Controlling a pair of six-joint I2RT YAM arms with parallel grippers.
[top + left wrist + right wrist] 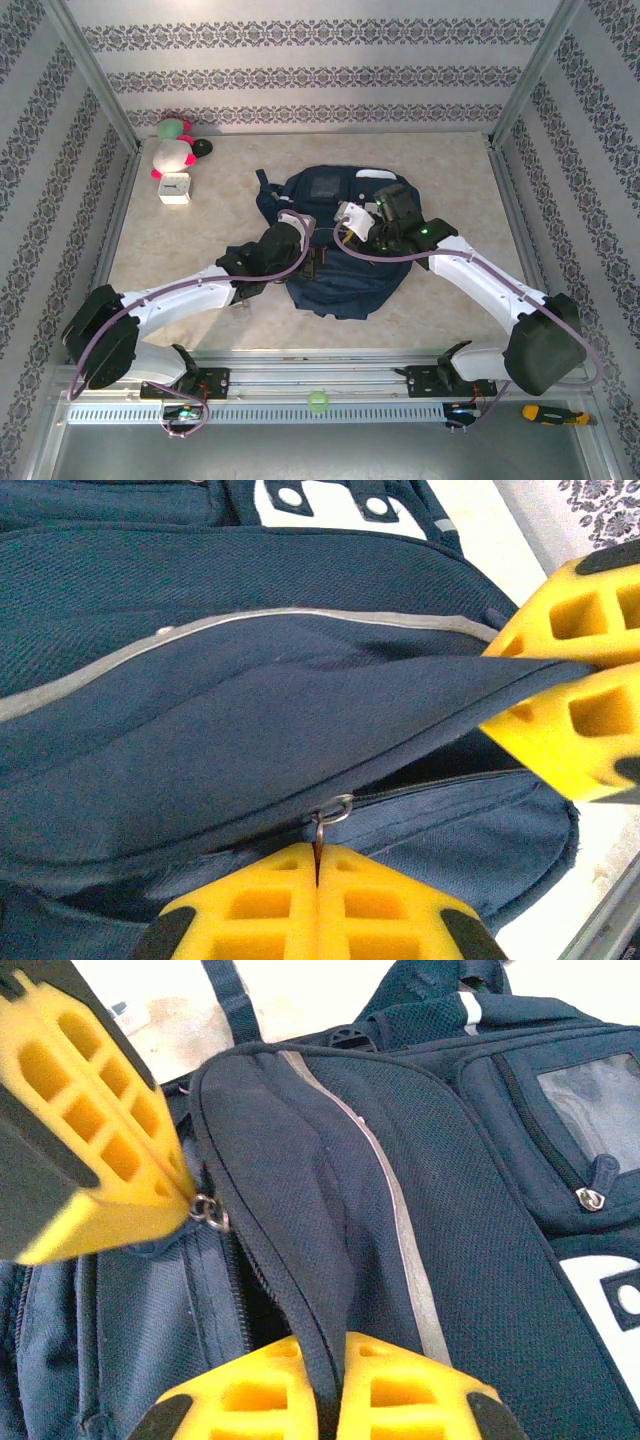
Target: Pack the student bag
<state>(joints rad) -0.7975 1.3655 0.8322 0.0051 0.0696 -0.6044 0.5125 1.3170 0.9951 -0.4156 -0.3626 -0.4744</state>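
The student bag lies flat in the middle of the table, navy blue with a thin pale stripe. Both grippers meet over its middle. My left gripper is shut on the metal zipper pull of the main zip. From the right wrist view its yellow fingers hold that pull at the upper left. My right gripper is shut on the flap edge of the bag beside the zip, lifting it a little. A dark gap shows where the zip stands parted.
Two plush toys, a dark ball and a small white clock sit at the back left. On the front rail lie a green ring and a yellow-handled screwdriver. Patterned walls close in three sides.
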